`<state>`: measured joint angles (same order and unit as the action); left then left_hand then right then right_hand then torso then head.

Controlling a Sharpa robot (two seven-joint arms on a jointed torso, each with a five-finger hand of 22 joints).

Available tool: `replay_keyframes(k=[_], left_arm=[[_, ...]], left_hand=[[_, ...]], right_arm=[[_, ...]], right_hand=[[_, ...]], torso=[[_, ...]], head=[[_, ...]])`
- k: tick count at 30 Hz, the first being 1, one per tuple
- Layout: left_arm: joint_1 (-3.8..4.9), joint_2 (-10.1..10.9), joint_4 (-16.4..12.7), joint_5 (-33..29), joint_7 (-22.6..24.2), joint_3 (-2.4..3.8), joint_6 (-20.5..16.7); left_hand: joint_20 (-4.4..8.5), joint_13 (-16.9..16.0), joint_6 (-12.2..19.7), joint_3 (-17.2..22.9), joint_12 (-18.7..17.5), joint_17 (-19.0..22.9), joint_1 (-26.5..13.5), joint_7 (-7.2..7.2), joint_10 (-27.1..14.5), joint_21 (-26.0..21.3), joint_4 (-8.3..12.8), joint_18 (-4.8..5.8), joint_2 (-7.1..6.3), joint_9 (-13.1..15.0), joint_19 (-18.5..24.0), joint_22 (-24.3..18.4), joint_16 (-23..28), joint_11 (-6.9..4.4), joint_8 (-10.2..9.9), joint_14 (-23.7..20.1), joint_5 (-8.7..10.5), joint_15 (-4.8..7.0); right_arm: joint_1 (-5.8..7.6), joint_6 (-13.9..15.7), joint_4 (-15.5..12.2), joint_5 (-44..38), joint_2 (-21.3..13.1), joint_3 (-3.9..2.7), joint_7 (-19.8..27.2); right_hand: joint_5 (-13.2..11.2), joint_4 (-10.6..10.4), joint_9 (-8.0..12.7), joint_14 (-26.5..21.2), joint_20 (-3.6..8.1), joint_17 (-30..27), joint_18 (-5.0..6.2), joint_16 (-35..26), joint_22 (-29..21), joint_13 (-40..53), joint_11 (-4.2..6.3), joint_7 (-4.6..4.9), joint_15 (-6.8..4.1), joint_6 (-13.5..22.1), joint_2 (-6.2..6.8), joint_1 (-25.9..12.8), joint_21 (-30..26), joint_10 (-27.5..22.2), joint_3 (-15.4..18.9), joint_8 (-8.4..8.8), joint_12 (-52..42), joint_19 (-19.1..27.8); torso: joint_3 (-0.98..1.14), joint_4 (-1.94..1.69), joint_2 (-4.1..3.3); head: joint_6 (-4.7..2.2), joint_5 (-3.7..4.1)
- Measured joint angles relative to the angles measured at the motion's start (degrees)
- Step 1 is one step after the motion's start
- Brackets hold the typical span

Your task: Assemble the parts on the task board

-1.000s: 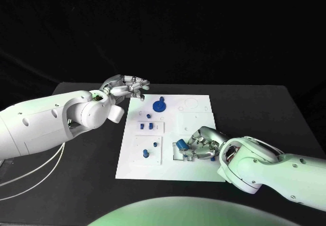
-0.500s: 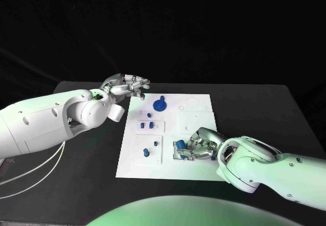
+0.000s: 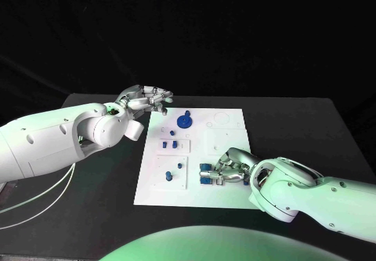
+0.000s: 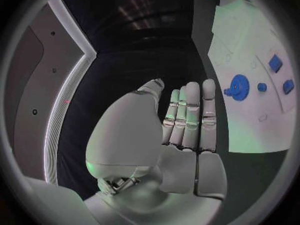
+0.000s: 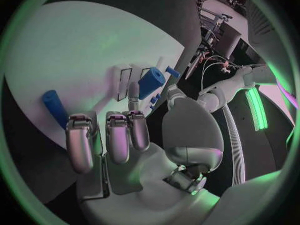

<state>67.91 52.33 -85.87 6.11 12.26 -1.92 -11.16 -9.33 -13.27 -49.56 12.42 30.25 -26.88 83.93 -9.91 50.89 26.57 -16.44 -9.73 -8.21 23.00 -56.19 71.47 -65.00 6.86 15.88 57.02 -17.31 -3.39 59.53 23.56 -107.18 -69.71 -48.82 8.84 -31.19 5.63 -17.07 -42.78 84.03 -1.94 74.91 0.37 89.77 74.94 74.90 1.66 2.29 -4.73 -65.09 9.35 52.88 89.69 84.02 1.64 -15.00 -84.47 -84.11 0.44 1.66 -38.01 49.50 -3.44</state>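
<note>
A white task board (image 3: 192, 190) lay in the middle of a black bench (image 3: 313, 125). The left hand (image 3: 146, 99) hovered over the bench just beyond the board's far left corner, holding nothing; in the left wrist view its fingers (image 4: 190, 112) were straight and side by side, released. Near it on the board sat a blue gear-shaped part (image 3: 184, 120). Small blue parts stood in two recessed panels further down the left side of the board: a pair of pegs (image 3: 168, 145) and a larger round peg with a smaller one.

The right hand (image 3: 229, 168) hovered over the board's near right area, its fingers curled over a blue block (image 3: 205, 174). The right wrist view showed a blue cylindrical part (image 5: 150, 83) just past the fingertips (image 5: 133, 91), and whether the hand gripped it could not be told. A second blue peg (image 5: 54, 105) lay apart at the board's edge.
</note>
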Motion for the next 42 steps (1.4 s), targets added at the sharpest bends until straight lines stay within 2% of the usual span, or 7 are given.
replay_keyframes(k=[2, 7, 12, 15, 22, 35, 42], left_arm=[[0.0, 0.0, 0.0, 0.0, 0.0, 0.0, 0.0], [0.0, 0.0, 0.0, 0.0, 0.0, 0.0, 0.0], [0.0, 0.0, 0.0, 0.0, 0.0, 0.0, 0.0], [0.0, 0.1, 0.0, 0.0, 0.0, 0.0, 0.0], [0.0, 0.1, 0.0, 0.0, -0.1, 0.0, 0.0], [0.0, 0.1, 0.1, 0.0, -0.1, -0.01, 0.0], [0.0, 0.1, 0.1, 0.0, -0.2, -0.02, 0.0]], left_hand=[[0.0, 0.0, 0.0, 0.0, 0.0, 0.0, 0.0, 0.0, 0.0, 0.0, 0.0, 0.0, 0.0, 0.0, 0.0, 0.0, 0.0, 0.0, 0.0, 0.0, 0.0, 0.0], [0.0, 0.0, 0.0, 0.0, 0.0, 0.0, 0.0, 0.0, 0.0, 0.0, 0.0, 0.0, 0.0, 0.0, 0.0, 0.0, 0.0, 0.0, 0.0, 0.0, 0.0, 0.0], [0.0, 0.0, 0.0, 0.0, 0.0, 0.0, 0.0, 0.0, 0.0, 0.0, 0.0, 0.0, 0.0, 0.0, 0.0, 0.0, 0.0, 0.0, 0.0, 0.0, 0.0, 0.0], [0.0, 0.0, 0.0, 0.0, 0.0, 0.0, 0.0, 0.0, 0.0, 0.0, 0.0, 0.0, 0.0, 0.0, 0.0, 0.0, 0.0, 0.0, 0.0, 0.0, 0.0, 0.0], [0.0, 0.0, 0.0, 0.0, 0.0, 0.0, 0.0, 0.0, 0.0, 0.0, 0.0, -0.01, 0.0, 0.0, 0.0, 0.0, 0.0, 0.0, 0.0, 0.0, 0.0, 0.0], [0.0, 0.0, 0.0, 0.0, 0.0, 0.0, 0.0, 0.0, 0.0, 0.0, 0.0, 0.0, 0.0, 0.0, 0.0, 0.0, 0.0, 0.0, 0.0, 0.0, 0.0, 0.0], [0.0, 0.1, 0.0, 0.2, 0.0, 0.0, 0.0, 0.0, 0.0, 0.0, 0.2, 0.0, 0.0, 0.0, 0.0, 0.0, -0.2, 0.0, 0.2, 0.0, 0.0, 0.0]], right_arm=[[0.0, 0.0, 0.0, 0.0, 0.1, 0.0, 0.0], [0.0, 0.0, 0.0, 0.0, 0.1, 0.0, 0.0], [0.0, 0.0, -0.7, 0.0, -0.5, -0.01, 0.5], [-0.01, -0.1, -1.2, 0.2, -1.0, -0.01, 1.1], [-0.02, -1.0, -1.8, 0.6, -2.6, 0.0, 2.8], [-0.03, -2.1, -1.7, 0.7, -2.8, 0.0, 4.1], [-0.03, -2.3, -0.8, 0.4, -2.4, 0.0, 3.9]], right_hand=[[1.0, 0.0, -0.2, 0.0, 0.0, 0.0, 0.0, 0.0, 0.0, 0.0, 0.0, 0.18, 0.0, 0.2, -0.42, 0.0, 0.0, 0.0, 2.1, 0.0, 0.0, 0.0], [1.3, 0.0, -0.3, 0.0, 0.0, 0.0, 0.0, 0.0, 0.0, 0.0, 0.0, 0.18, 0.0, 0.2, -0.64, 0.1, 0.0, 0.0, 3.0, 0.02, 0.4, 0.0], [3.3, 0.2, -0.8, 0.0, 0.0, 0.0, 0.0, 0.0, 0.0, 0.0, -0.01, 0.18, 0.0, 0.2, -4.16, 3.6, 0.0, 0.0, 2.7, 0.22, 0.4, 0.0], [4.4, 0.3, -1.0, 0.0, 0.0, 0.0, 0.0, 0.0, 0.0, 0.0, -0.01, 0.18, 0.01, 0.2, -4.91, 5.2, 0.0, 0.0, 2.7, 0.22, 0.1, 0.0], [7.4, 0.5, -1.6, 0.0, 0.21, 0.0, 0.0, 0.0, 0.0, 0.0, -0.01, -0.12, 0.01, -0.1, -4.14, 13.5, 0.0, 0.0, 2.5, 0.22, -0.5, 0.2], [7.9, 0.5, -1.8, 0.0, 0.2, 0.0, 0.01, 0.0, 0.0, 0.0, -0.01, -0.3, 0.01, -0.3, -4.21, 14.0, 0.0, 0.0, 2.5, 0.22, -0.5, 0.2], [8.2, 0.5, -2.1, -0.2, 0.34, 0.0, 0.0, 0.0, 0.0, 0.0, 0.14, -0.57, -0.19, -0.6, -5.12, 14.9, 0.0, -0.1, 2.5, 0.22, -0.7, 0.1]], torso=[[0.01, 0.02, 0.01], [0.02, 0.03, 0.01], [0.03, 0.03, 0.02], [0.03, 0.04, 0.03], [0.03, 0.1, 0.03], [0.07, 0.04, 0.0], [0.01, 0.0, 0.0]], head=[[-0.02, -0.02], [-0.03, -0.03], [-0.02, 0.04], [-0.01, 0.04], [-0.01, -0.08], [0.01, -0.1], [0.08, -0.03]])
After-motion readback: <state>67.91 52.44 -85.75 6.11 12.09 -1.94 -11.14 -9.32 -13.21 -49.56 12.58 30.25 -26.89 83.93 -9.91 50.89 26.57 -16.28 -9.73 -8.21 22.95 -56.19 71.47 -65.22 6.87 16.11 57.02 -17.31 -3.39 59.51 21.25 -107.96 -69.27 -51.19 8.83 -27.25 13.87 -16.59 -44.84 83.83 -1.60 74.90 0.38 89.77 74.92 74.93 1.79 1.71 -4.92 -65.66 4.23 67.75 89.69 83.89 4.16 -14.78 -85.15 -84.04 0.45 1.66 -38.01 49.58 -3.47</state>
